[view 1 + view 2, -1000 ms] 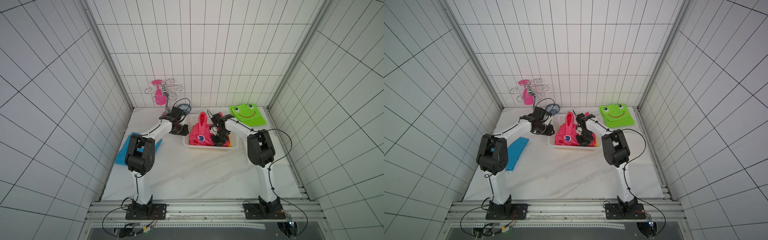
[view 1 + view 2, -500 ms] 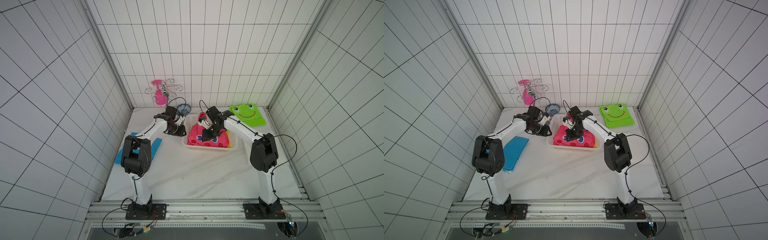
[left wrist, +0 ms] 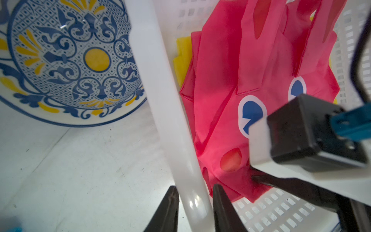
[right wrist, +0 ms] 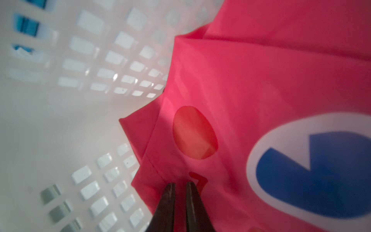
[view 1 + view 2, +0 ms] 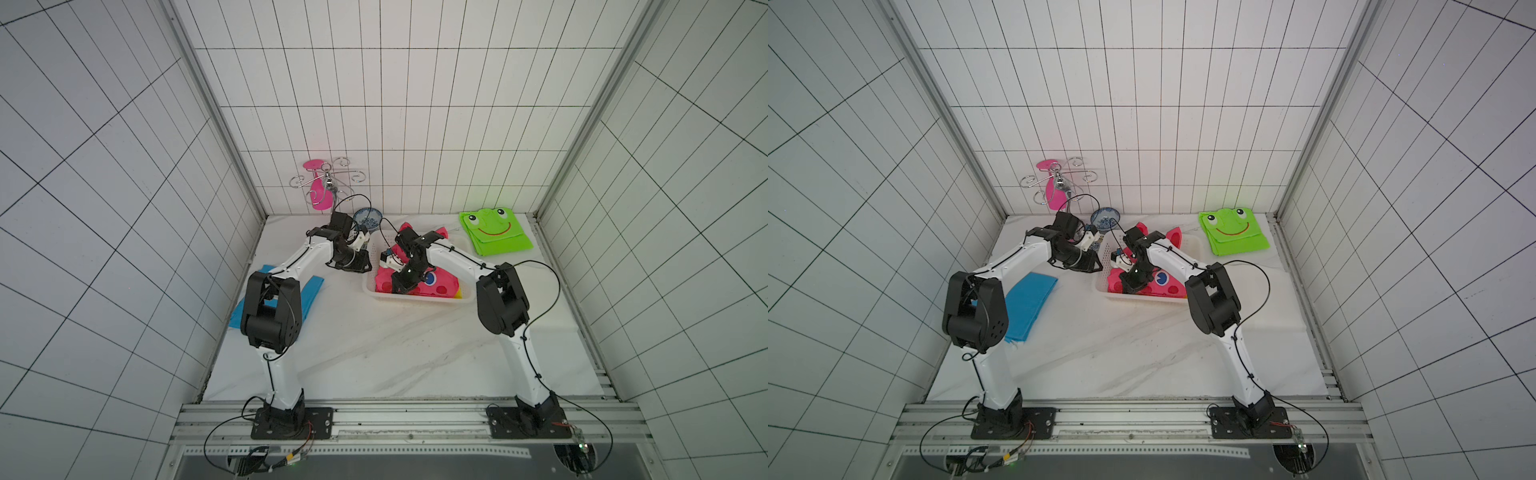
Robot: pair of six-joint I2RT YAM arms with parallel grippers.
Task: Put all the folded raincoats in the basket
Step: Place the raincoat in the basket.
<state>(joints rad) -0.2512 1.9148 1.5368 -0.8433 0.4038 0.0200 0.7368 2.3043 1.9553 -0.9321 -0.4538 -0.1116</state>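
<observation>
Pink raincoat (image 3: 220, 80), blue-white eyes, red dots; white basket (image 3: 160, 100); bowl (image 3: 76, 60) blue-yellow ornamental pattern.

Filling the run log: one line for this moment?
raincoat: in basket | left gripper: clamped on basket rim | right gripper: slightly open over raincoat | release: done

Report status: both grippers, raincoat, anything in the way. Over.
Left gripper clamped on basket rim. Right gripper slightly open over pink raincoat, lying inside basket. Patterned bowl outside, beside the rim.
</observation>
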